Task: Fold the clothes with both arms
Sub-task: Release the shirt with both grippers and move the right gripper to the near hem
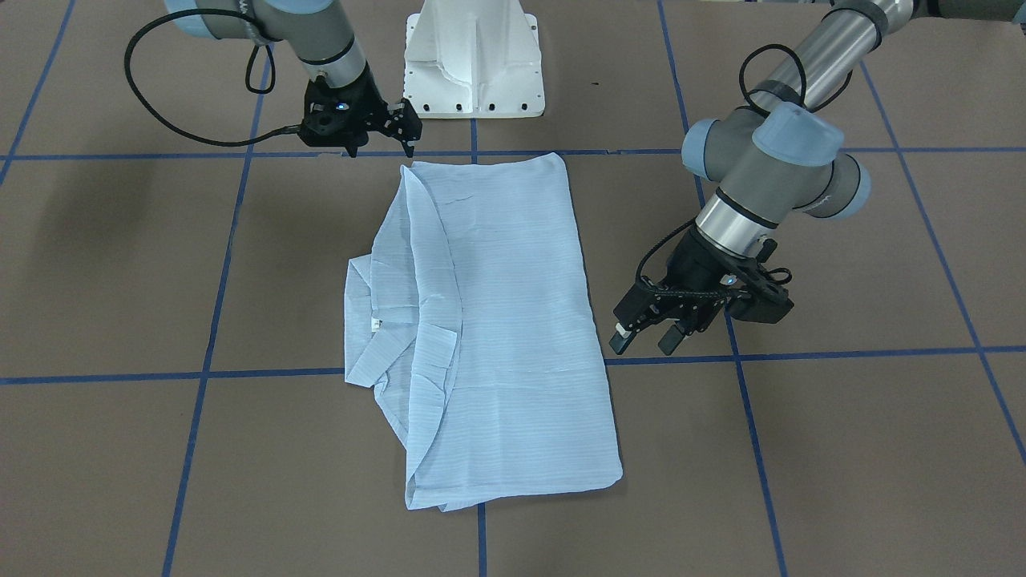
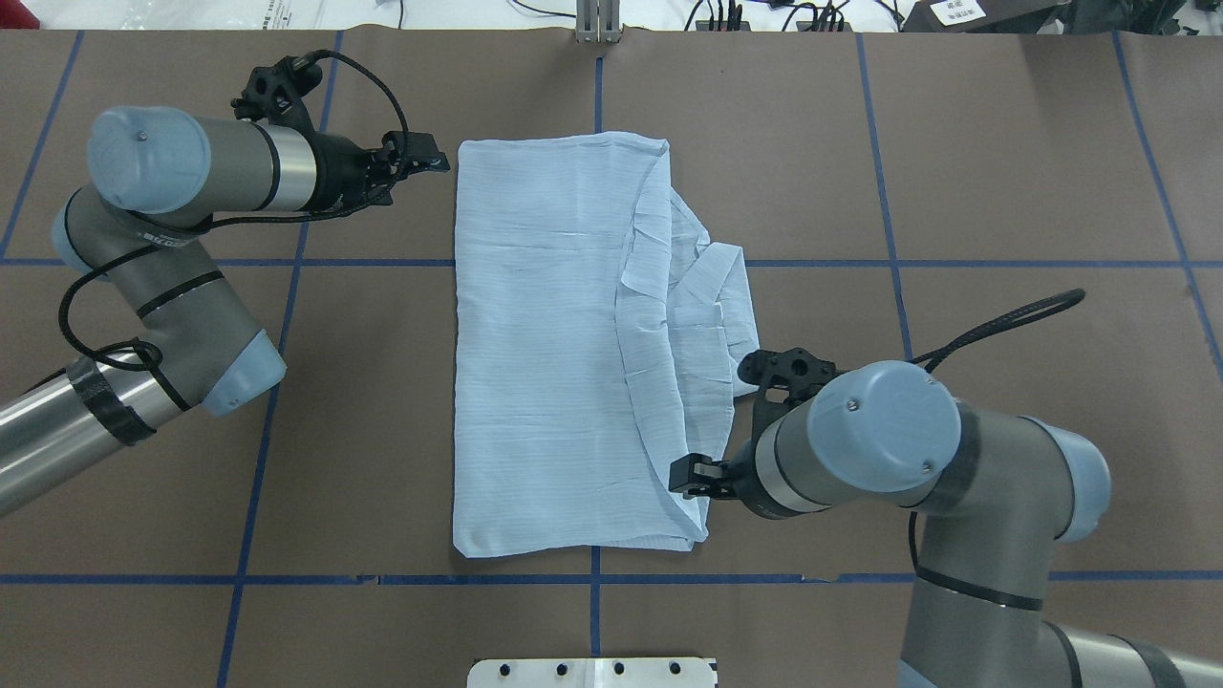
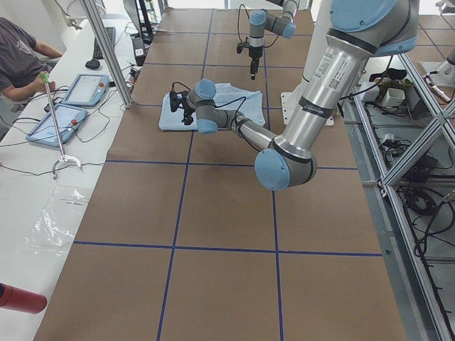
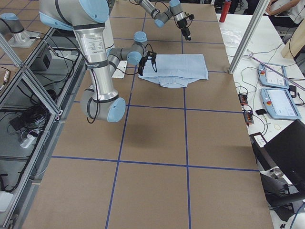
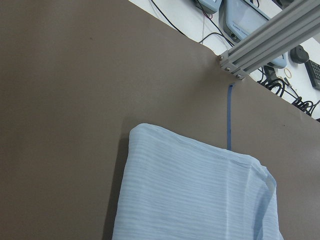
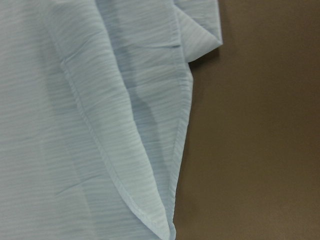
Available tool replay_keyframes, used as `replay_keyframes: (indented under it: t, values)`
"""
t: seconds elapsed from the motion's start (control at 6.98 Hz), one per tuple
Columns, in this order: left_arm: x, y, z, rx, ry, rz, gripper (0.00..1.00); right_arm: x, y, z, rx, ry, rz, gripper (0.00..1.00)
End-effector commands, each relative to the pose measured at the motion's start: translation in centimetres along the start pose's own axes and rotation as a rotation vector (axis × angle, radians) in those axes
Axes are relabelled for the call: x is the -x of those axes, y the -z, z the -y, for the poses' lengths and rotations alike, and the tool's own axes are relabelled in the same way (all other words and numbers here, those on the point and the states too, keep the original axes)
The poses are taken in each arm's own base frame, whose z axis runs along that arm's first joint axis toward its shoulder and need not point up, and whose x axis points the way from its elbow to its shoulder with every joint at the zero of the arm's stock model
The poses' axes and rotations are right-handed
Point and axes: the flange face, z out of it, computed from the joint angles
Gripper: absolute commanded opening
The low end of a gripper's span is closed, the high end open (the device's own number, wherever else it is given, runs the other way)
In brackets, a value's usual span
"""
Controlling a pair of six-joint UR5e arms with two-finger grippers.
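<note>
Shirt [image 1: 513,320] lies folded flat on the table [image 1: 842,465]. Its white tag [image 1: 375,323] is too small to read. Left gripper [image 1: 645,343], fingers spread, empty, hangs just left of the shirt. Right gripper [image 1: 381,149], likewise spread, empty, is by its near right corner.

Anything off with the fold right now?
Mostly tidy. The shirt lies as a flat rectangle, but on the robot's right side the collar and loose layers stick out past the folded edge, so that side looks ragged. The left gripper and right gripper are open and hold nothing.
</note>
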Motion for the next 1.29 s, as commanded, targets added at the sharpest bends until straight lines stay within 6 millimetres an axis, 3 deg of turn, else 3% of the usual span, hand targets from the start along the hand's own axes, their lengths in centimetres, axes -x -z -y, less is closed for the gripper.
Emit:
replay_keyframes:
  t: [0.0,0.29,0.86,1.15]
  values:
    - [1.2,0.1,-0.1,0.001,0.003,0.014,1.00,3.6,-2.7,0.2,-0.030,0.222,-0.080,1.00]
    - [1.6,0.1,-0.1,0.000,0.006,0.020,1.00,4.5,-4.4,1.1,-0.063,0.322,-0.120,1.00]
    - [1.6,0.0,-0.2,0.002,0.007,0.020,1.00,4.1,-8.2,0.3,-0.073,0.356,-0.198,1.00]
    - [1.5,0.1,-0.2,0.002,0.010,0.019,1.00,3.5,-8.7,0.3,-0.061,0.368,-0.234,1.00]
